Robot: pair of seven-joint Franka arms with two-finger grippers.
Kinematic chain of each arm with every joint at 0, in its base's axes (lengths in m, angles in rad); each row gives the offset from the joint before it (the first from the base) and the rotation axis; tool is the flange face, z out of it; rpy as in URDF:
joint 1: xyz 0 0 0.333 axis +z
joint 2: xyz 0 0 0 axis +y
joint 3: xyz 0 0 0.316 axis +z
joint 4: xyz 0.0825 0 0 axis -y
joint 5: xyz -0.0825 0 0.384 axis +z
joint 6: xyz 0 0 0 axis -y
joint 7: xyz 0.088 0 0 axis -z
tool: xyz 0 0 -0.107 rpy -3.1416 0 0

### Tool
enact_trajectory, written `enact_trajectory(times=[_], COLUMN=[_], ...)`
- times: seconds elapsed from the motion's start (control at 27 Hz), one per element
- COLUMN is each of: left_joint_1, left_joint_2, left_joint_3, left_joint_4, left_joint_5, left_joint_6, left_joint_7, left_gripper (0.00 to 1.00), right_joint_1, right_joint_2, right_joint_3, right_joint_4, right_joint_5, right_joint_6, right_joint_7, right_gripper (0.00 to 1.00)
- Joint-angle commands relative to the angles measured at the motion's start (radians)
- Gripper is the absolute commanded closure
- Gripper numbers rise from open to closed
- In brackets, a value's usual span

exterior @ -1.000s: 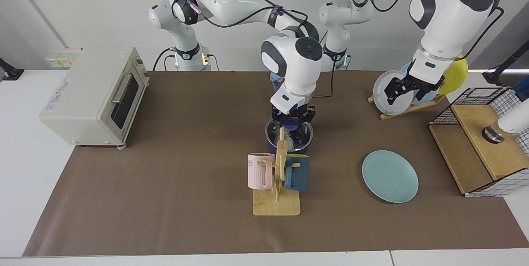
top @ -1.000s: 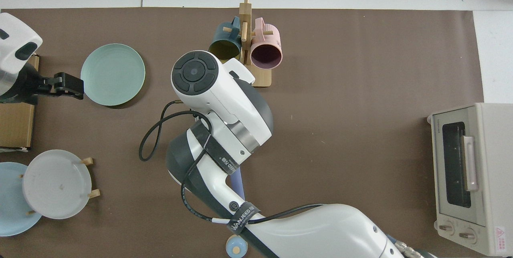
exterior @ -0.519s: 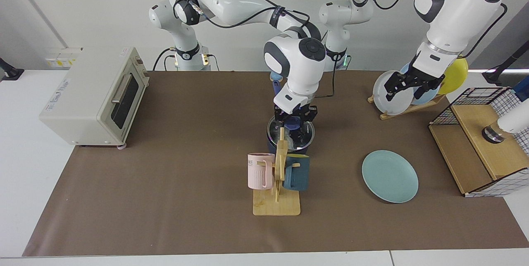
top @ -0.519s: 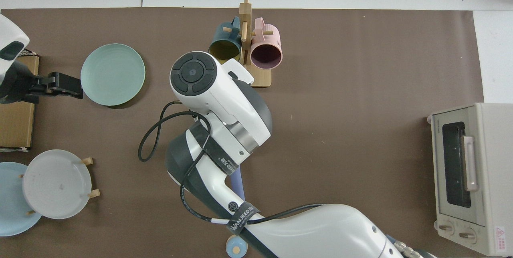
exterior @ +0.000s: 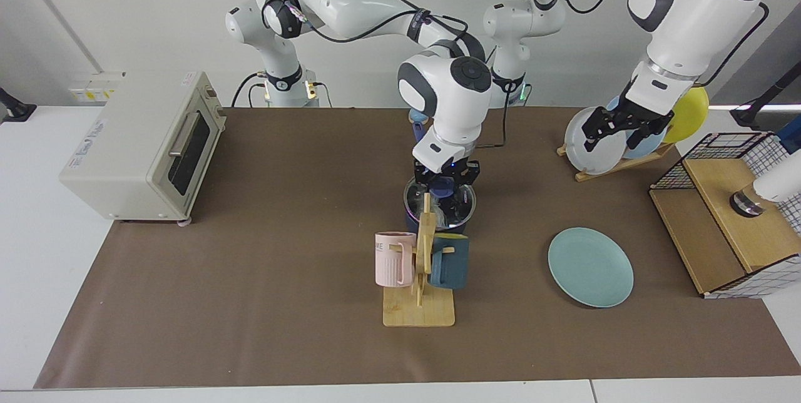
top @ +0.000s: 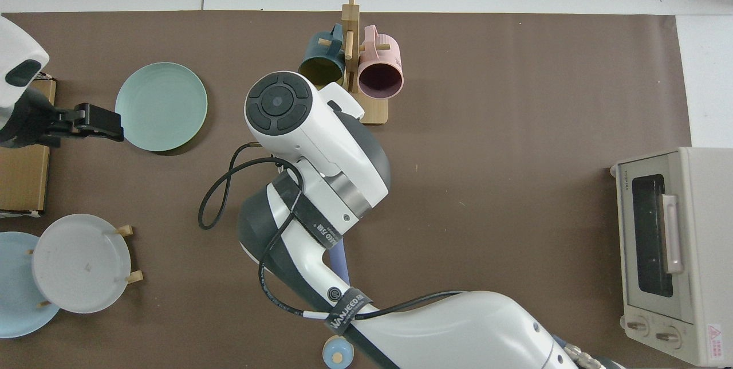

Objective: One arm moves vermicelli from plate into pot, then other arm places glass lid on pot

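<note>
Lid-placing step, by the look of it: right gripper (exterior: pixel 445 180) down over the pot (exterior: pixel 438 218) mid-table, behind the mug rack (exterior: pixel 420 265), fingers either side of the glass lid's (exterior: pixel 440 199) blue knob, gripping it. Left gripper (exterior: pixel 616 129) waiting high up beside the teal plate, jaws spread, empty; teal plate (exterior: pixel 591 267) bare. Next, likely: let go and lift straight up.

Facing camera opposite robots; overhead camera shares table (exterior: pixel 250 303).
</note>
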Motion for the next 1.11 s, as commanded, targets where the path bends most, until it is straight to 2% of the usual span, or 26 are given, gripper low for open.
enact_trajectory(times=[0.0, 0.19, 0.37, 0.96, 1.07], left_joint_1=[0.003, 0.001, 0.001, 0.001, 0.001], left_joint_2=[-0.016, -0.016, -0.016, -0.016, -0.016], left_joint_3=[0.003, 0.001, 0.001, 0.001, 0.001], left_joint_4=[-0.009, -0.009, -0.009, -0.009, -0.009], left_joint_5=[-0.005, -0.005, -0.005, -0.005, -0.005], left_joint_6=[0.003, 0.003, 0.003, 0.003, 0.003], left_joint_7=[0.014, 0.014, 0.014, 0.014, 0.014], left_gripper=[0.0, 0.0, 0.0, 0.0, 0.0], right_joint_1=[-0.012, -0.012, -0.012, -0.004, -0.004], right_joint_2=[0.002, 0.003, 0.0, -0.009, -0.015], right_joint_3=[0.011, 0.011, 0.011, 0.011, 0.01], right_joint_4=[0.003, -0.003, -0.054, -0.055, -0.055], right_joint_5=[0.01, 0.016, 0.018, 0.022, 0.048], right_joint_6=[0.002, 0.021, 0.073, 0.047, 0.032], right_joint_7=[0.004, -0.001, -0.005, -0.004, -0.002], right_gripper=[1.0, 1.0, 1.0, 1.0, 1.0])
